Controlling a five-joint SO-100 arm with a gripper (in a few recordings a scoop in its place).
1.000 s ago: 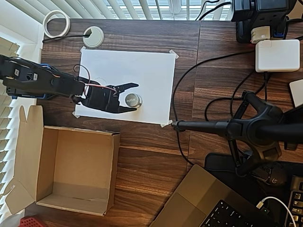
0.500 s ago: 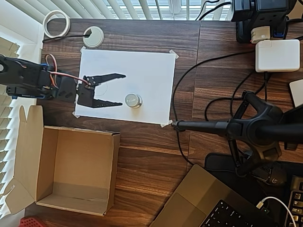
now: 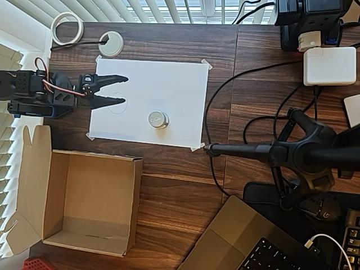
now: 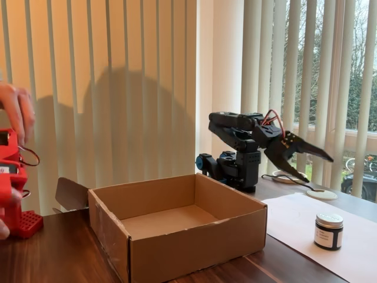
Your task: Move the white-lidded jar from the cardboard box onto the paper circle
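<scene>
Since a second ago my pincer (image 3: 121, 90) has pulled back off the white-lidded jar (image 3: 158, 119), fingers apart, empty. I see the jar standing on the white sheet (image 3: 169, 84), its lid lettering unreadable, cardboard box (image 3: 84, 197) empty.

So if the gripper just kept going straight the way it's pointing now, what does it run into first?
Probably the white sheet: the open gripper points right and down towards it, raised above it. The white-lidded jar sits off that line. Depth is uncertain.
</scene>
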